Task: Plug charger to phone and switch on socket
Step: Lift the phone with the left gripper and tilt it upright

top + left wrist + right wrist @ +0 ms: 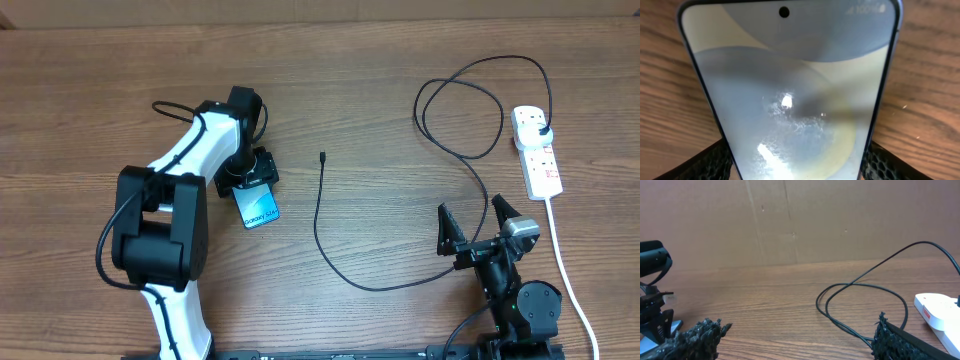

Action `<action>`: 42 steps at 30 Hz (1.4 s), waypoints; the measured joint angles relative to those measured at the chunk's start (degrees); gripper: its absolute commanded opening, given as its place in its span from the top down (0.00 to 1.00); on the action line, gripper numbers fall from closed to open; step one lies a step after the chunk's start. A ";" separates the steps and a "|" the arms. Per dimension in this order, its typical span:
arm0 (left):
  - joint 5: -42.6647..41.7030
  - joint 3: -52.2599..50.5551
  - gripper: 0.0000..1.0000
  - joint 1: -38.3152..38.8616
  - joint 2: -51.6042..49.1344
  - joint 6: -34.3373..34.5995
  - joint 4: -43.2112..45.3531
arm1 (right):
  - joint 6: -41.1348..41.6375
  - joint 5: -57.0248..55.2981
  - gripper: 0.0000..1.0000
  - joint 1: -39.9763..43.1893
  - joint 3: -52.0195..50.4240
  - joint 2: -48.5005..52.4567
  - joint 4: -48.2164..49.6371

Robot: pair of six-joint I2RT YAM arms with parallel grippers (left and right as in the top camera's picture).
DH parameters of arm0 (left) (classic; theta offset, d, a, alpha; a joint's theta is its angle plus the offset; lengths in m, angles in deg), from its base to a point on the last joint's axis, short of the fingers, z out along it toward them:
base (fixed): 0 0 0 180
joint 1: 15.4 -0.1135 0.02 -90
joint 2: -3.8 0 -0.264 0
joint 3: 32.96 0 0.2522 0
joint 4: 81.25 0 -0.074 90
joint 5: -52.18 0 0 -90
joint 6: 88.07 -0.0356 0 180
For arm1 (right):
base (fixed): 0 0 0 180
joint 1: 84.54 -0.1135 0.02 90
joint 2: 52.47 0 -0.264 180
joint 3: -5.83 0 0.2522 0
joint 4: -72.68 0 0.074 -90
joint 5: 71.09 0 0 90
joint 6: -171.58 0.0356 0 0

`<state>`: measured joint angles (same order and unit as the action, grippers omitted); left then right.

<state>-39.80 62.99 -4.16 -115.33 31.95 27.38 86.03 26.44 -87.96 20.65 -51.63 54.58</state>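
The phone point(259, 206) lies screen up on the table at centre left; its screen fills the left wrist view point(790, 85). My left gripper point(251, 180) is shut on its far end, with a finger against each long edge point(795, 167). The charger cable point(318, 215) lies loose, with its connector tip point(322, 157) right of the phone. Its plug point(541, 129) sits in the white socket strip point(540, 160) at the right. My right gripper point(476, 222) is open and empty near the front edge. Cable loops point(860, 287) and the socket point(939, 311) lie ahead of it point(800, 330).
The strip's white cord point(565, 265) runs down the right side past my right arm's base. A brown cardboard wall point(790, 220) stands behind the table. My left arm point(652, 280) shows at the left of the right wrist view.
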 measured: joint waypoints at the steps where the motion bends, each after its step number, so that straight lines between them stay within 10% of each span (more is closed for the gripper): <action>1: -0.33 0.85 0.38 -0.02 -0.52 0.00 -1.25 | 0.02 0.00 0.00 0.00 0.00 0.00 0.00; 42: -31.82 16.65 0.39 -5.73 -2.93 -3.67 -21.05 | 20.87 10.05 0.00 0.00 0.52 6.69 -3.41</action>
<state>-71.62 79.65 -9.88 -118.26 28.28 6.33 106.90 36.49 -87.96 21.17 -44.94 51.17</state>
